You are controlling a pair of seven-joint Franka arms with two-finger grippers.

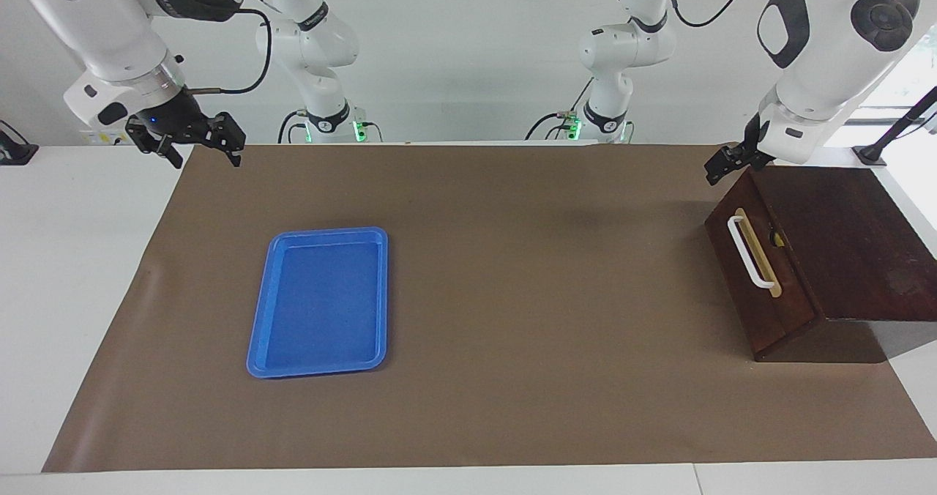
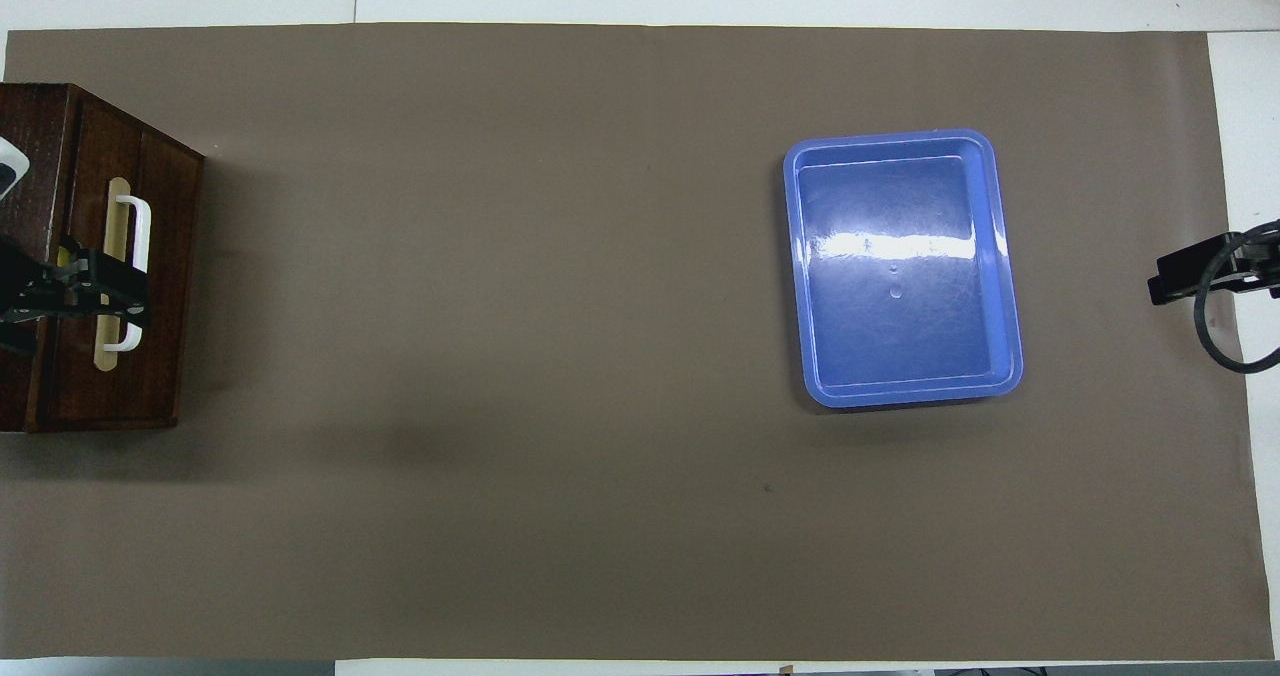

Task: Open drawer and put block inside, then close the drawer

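Both of my claws are up in the air and hold nothing. My left gripper (image 1: 721,167) hangs over the corner of the dark wooden box (image 1: 842,239) that lies nearest to me, clear of the wood, with its fingers spread wide. From overhead it lies across the lower part of the white bar handle (image 2: 138,268), but the facing view shows it raised well above that. The drawer (image 1: 761,275) is pushed almost shut, and in the narrow gap along its top edge a sliver of the yellow block (image 1: 777,240) shows, just beside the tan strip under the handle. My right gripper (image 1: 196,143) waits over the edge of the brown mat (image 1: 512,407) at the right arm's end of the table, fingers apart and empty. Between the two, on the mat, the blue tray (image 1: 258,337) lies well apart from the box.
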